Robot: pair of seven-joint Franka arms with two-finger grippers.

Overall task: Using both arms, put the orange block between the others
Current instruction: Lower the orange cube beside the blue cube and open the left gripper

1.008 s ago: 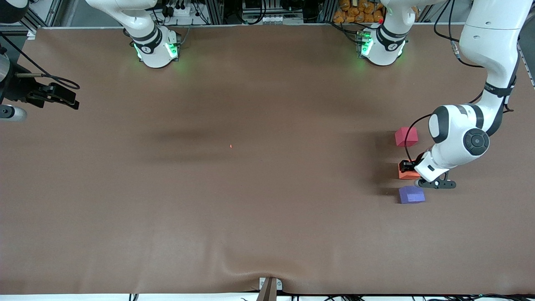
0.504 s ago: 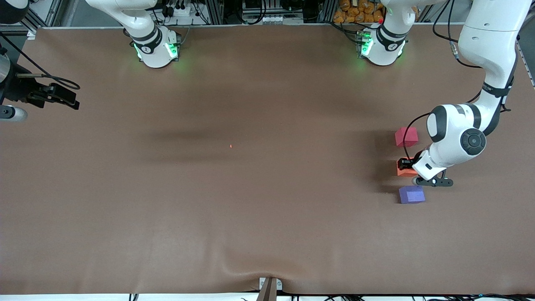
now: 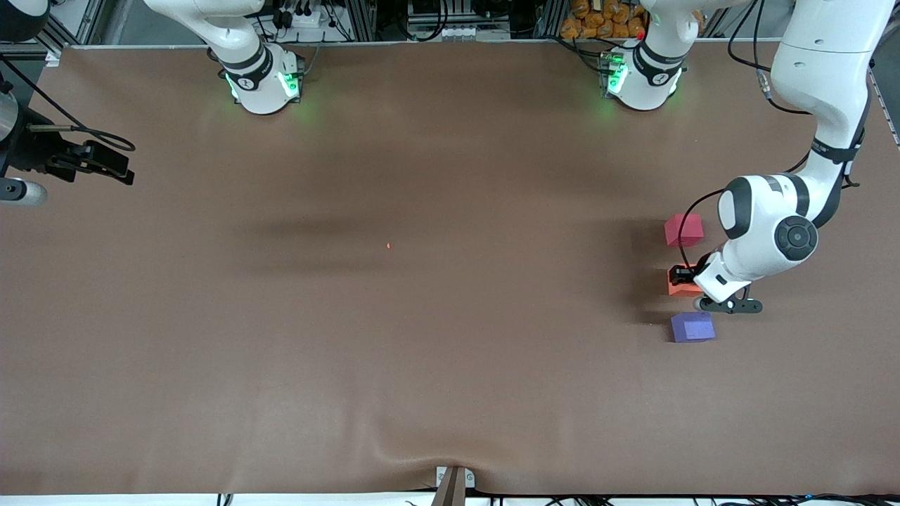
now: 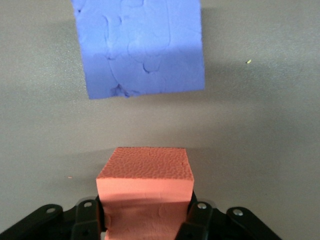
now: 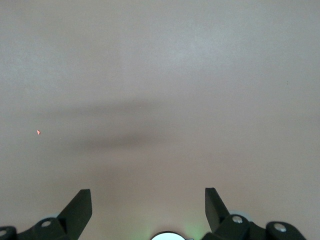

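Note:
My left gripper (image 3: pixel 683 280) is shut on the orange block (image 3: pixel 679 284), low over the brown table. The block sits in the gap between the red-pink cube (image 3: pixel 683 230) and the purple-blue cube (image 3: pixel 692 327), apart from both. In the left wrist view the orange block (image 4: pixel 145 182) fills the space between the black fingers (image 4: pixel 89 216), with the purple-blue cube (image 4: pixel 142 47) a short way off. I cannot tell whether the block touches the table. My right gripper (image 5: pixel 147 197) is open and empty, waiting over the right arm's end of the table (image 3: pixel 98 163).
A tiny orange speck (image 3: pixel 388 245) lies near the table's middle. Both arm bases (image 3: pixel 264 84) (image 3: pixel 641 81) stand along the edge farthest from the front camera. The table cover (image 3: pixel 422 393) has a crease at the edge nearest that camera.
A second ago the left gripper and orange block were slightly closer to the purple-blue cube; they shifted a little toward the red-pink cube, then held still. The right arm has not moved.

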